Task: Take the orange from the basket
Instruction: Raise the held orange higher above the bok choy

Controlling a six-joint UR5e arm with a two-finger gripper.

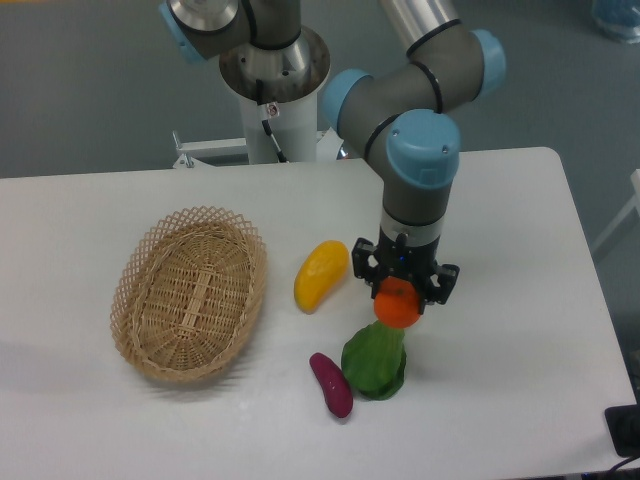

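The orange is a small bright-orange ball held in my gripper, which is shut on it above the table, right over the top of the green vegetable. The wicker basket lies at the left of the table with nothing in it, well to the left of the gripper.
A yellow-orange mango-like fruit lies between the basket and the gripper. A dark purple eggplant lies left of the green vegetable near the front. The robot's base stands behind the table's back edge.
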